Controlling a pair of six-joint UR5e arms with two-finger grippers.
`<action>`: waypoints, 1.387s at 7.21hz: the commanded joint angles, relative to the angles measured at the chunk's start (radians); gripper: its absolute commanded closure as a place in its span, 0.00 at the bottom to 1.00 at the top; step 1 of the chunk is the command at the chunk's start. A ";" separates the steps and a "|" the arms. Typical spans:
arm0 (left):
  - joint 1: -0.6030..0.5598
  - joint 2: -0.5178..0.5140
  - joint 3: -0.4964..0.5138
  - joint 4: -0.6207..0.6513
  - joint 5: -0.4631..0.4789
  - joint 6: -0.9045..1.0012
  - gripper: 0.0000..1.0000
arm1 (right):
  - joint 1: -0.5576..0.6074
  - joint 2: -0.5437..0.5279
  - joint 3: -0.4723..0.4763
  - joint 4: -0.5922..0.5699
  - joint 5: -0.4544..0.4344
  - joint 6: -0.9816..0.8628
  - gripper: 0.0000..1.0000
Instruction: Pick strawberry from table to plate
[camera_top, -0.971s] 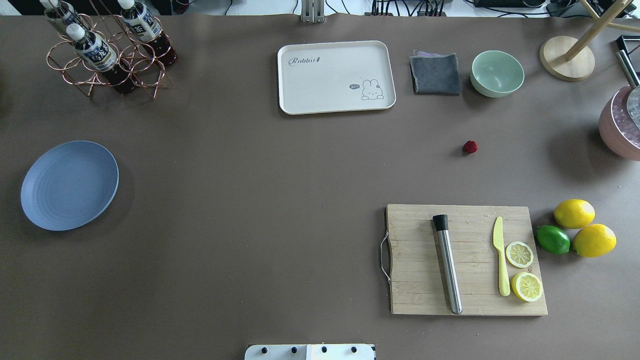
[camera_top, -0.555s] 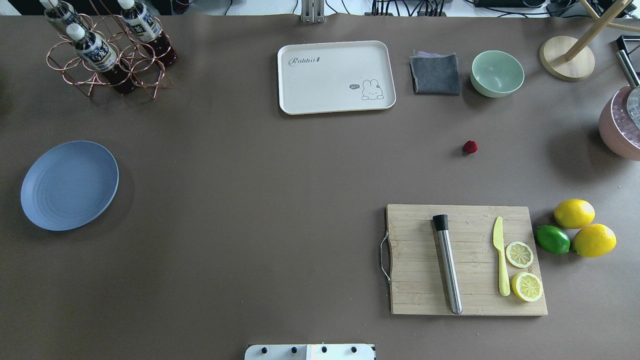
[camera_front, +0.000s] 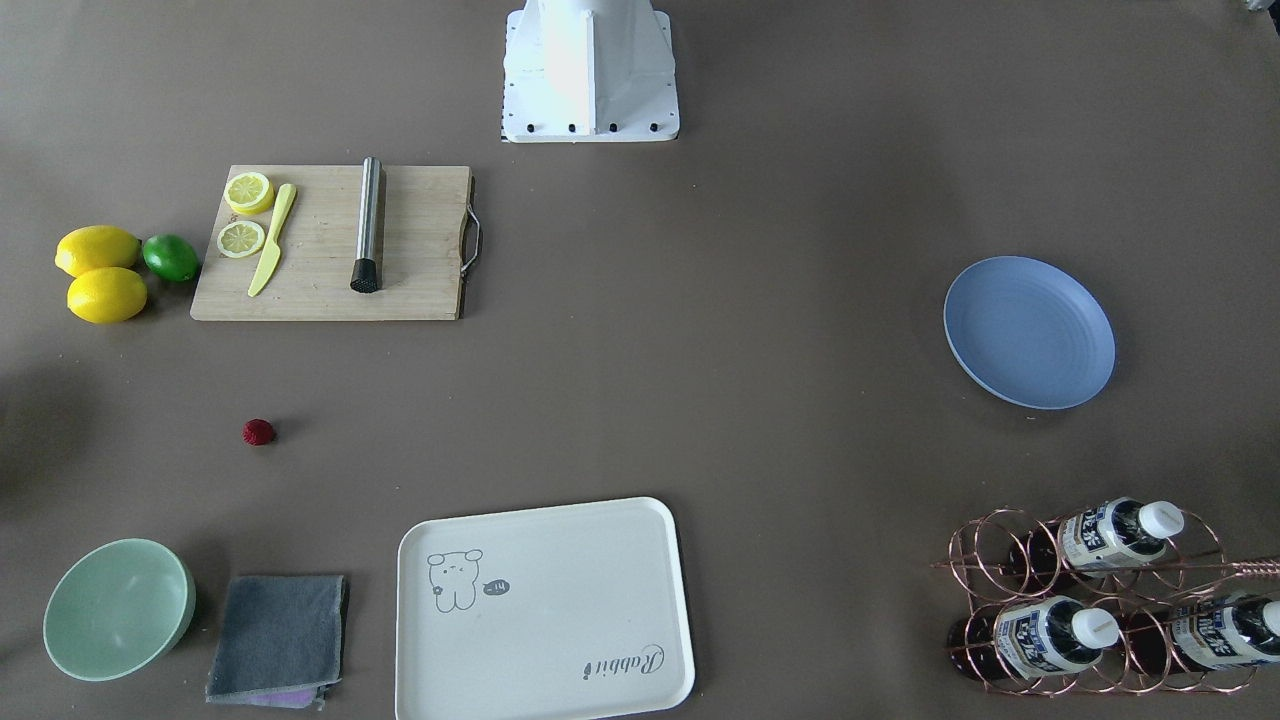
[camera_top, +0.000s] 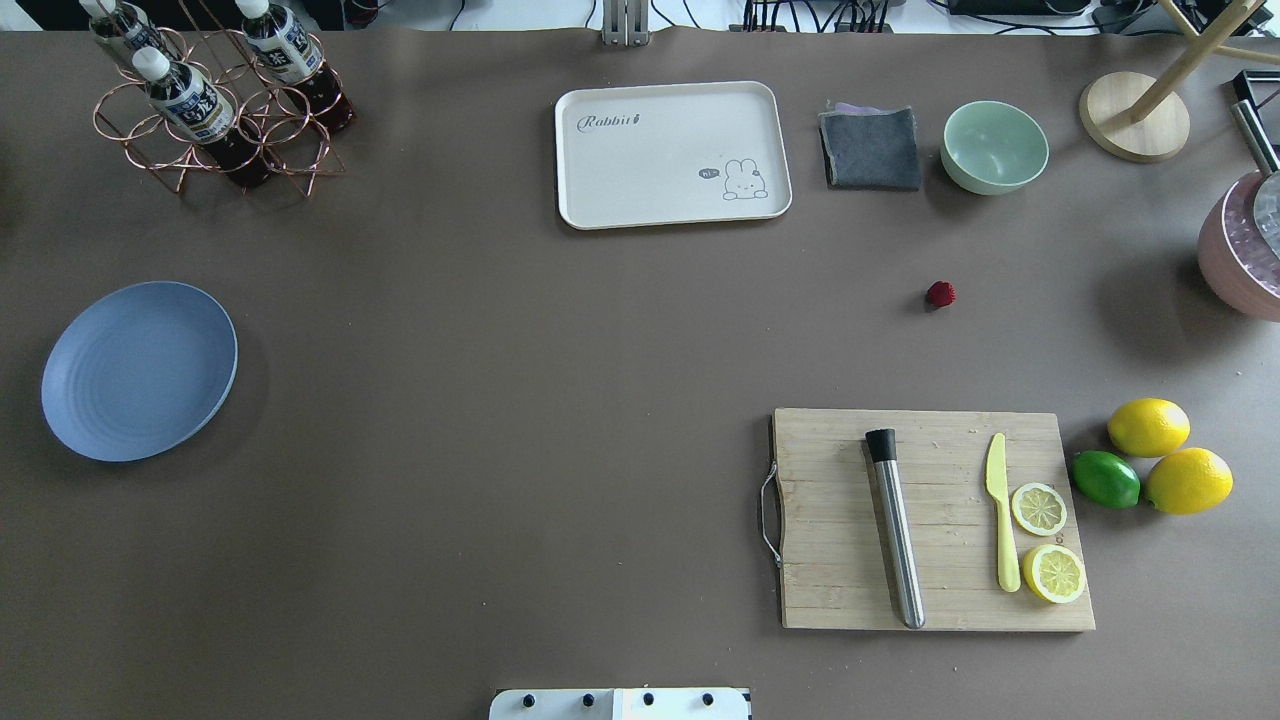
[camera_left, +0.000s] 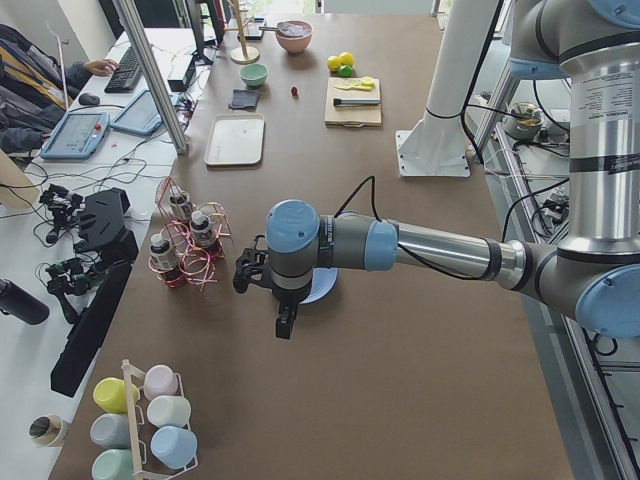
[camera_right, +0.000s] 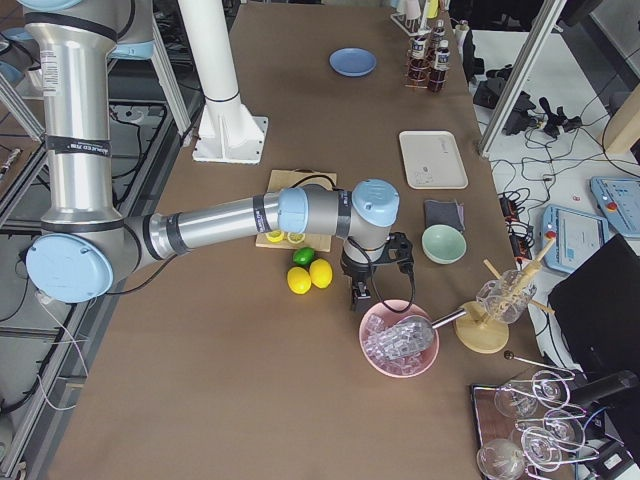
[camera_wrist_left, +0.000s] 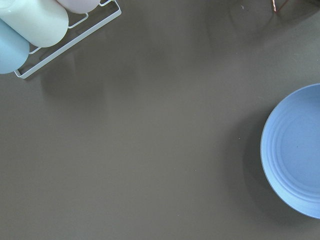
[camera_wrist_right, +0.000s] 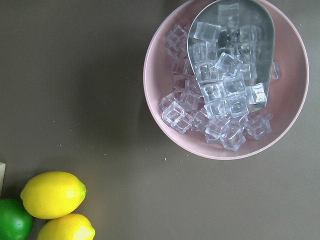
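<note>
Nothing had shifted on the table (camera_top: 500, 400) since a second before: seen from overhead, the strawberry (camera_top: 940, 294) lay where it had been, on bare surface beyond the cutting board (camera_top: 930, 520) and apart from it. The plate (camera_top: 139, 370) sat well away from that board, near the opposite end, with nothing on it.

From the front-facing camera the strawberry (camera_front: 258, 432) lay alone on the operators' side of the cutting board (camera_front: 330, 243). The plate (camera_front: 1029, 332) was far across from the board.

From the exterior left camera, my left gripper (camera_left: 284, 325) hung above the table, far from the cutting board (camera_left: 353, 100). The plate (camera_left: 327, 290) peeked out behind my wrist. I could not tell whether those jaws were spread or pressed together.

From the exterior right camera, my right gripper (camera_right: 357, 297) hung past the lemons (camera_right: 310, 275) from the board, near a pink bowl (camera_right: 400, 340) of ice cubes. Its jaws I could not judge either.

My left wrist camera caught table, the plate's edge (camera_wrist_left: 295, 150) and some cups in a rack.

My right wrist camera looked down on the pink bowl (camera_wrist_right: 160, 100) and the lemons (camera_wrist_right: 52, 194); no fingers showed.
</note>
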 joint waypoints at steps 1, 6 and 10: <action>0.000 0.005 -0.015 0.008 -0.004 -0.001 0.03 | -0.006 -0.004 -0.005 0.002 -0.001 0.005 0.00; 0.093 0.008 -0.002 -0.004 -0.009 -0.003 0.11 | -0.007 -0.004 -0.001 0.015 0.010 0.008 0.00; 0.169 -0.016 0.185 -0.271 -0.085 -0.265 0.02 | -0.017 -0.004 -0.001 0.015 0.011 0.008 0.00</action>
